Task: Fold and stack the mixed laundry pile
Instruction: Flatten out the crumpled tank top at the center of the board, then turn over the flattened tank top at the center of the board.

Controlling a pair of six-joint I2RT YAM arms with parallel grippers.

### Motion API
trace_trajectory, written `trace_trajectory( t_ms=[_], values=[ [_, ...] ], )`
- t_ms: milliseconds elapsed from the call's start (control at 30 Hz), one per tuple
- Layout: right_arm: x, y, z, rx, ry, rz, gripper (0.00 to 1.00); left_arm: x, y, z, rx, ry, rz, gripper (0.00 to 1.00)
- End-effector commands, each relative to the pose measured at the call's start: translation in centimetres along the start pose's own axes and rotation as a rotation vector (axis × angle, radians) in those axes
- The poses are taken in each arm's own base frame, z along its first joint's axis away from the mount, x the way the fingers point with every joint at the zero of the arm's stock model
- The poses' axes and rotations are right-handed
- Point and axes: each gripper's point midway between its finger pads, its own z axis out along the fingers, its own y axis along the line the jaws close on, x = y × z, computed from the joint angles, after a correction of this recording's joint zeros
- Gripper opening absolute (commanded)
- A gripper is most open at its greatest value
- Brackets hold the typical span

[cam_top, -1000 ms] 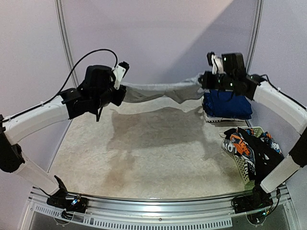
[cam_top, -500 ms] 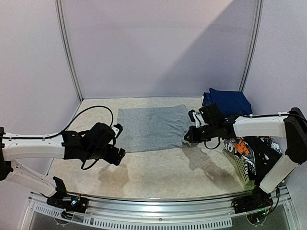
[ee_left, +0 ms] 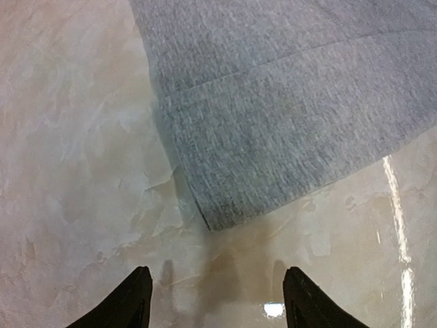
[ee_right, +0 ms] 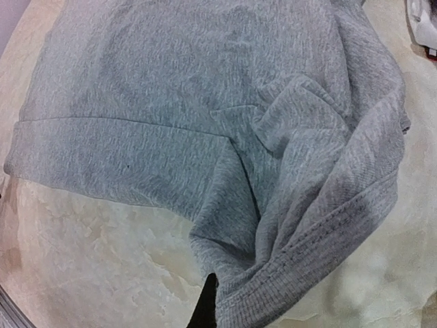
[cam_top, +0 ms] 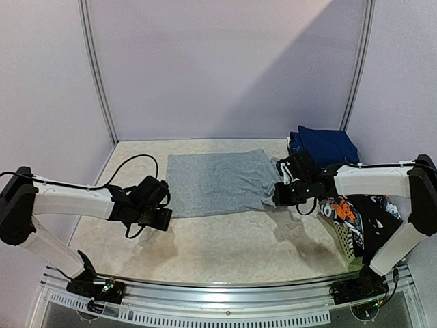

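I am watching the grey shirt [cam_top: 215, 181] lying spread on the table [cam_top: 225, 253], toward the far middle. A second ago it was hanging in the air, stretched between both arms. Now it is down and mostly flat, so I am reading the laying-out step as nearly finished.

The left gripper [ee_left: 217, 301] has let go. Its fingers are standing spread with only bare table between them, and the near-left corner of the shirt is lying just ahead of the tips, not touching them.

The right gripper [cam_top: 280, 197] is pressed together low at the near-right corner. In its wrist view the hem is bunching and rising toward the one dark fingertip I can see, so I am judging that it is pinching that corner. I cannot see the contact itself.

That side is the problem: the cloth there is rumpled and doubled over, while the left edge is lying smooth. I am thinking the right corner needs drawing outward and releasing before any fold can go in squarely.

The folded navy clothes [cam_top: 322, 145] are sitting in the far right corner, just beyond the shirt. The printed clothes [cam_top: 339, 207] and a black top [cam_top: 372, 222] are waiting in the basket [cam_top: 349, 247], so most of the pile is not yet done.
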Motion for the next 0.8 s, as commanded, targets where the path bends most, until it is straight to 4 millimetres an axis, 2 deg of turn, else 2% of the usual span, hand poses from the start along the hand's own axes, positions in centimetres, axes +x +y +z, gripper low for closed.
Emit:
trace_trajectory(
  t_ms=[0, 300, 433, 567, 700, 767],
  values=[
    [0.3, -1.1, -0.9, 0.06, -0.006, 0.0, 0.0, 0.0, -0.2, 1.6, 0.01, 0.008, -0.027, 0.62],
    [0.8, -1.4, -0.9, 0.069, 0.008, -0.005, 0.0, 0.1, 0.4, 3.6, -0.032, -0.002, -0.019, 0.47],
    [0.9, -1.6, -0.8, 0.077, 0.011, -0.004, 0.0, 0.0, 0.0, 4.6, -0.029, -0.008, 0.002, 0.42],
    [0.8, -1.7, -0.7, 0.084, 0.011, -0.005, 0.0, -0.3, 0.3, 5.2, -0.048, -0.018, 0.016, 0.28],
    [0.7, -2.0, -0.7, 0.104, 0.009, -0.004, 0.0, -0.7, 0.0, 5.5, -0.026, -0.042, 0.026, 0.0],
    [0.6, -2.2, -0.8, 0.119, 0.008, -0.006, 0.0, -0.8, -0.1, 5.4, -0.02, -0.05, 0.028, 0.0]
  ],
)
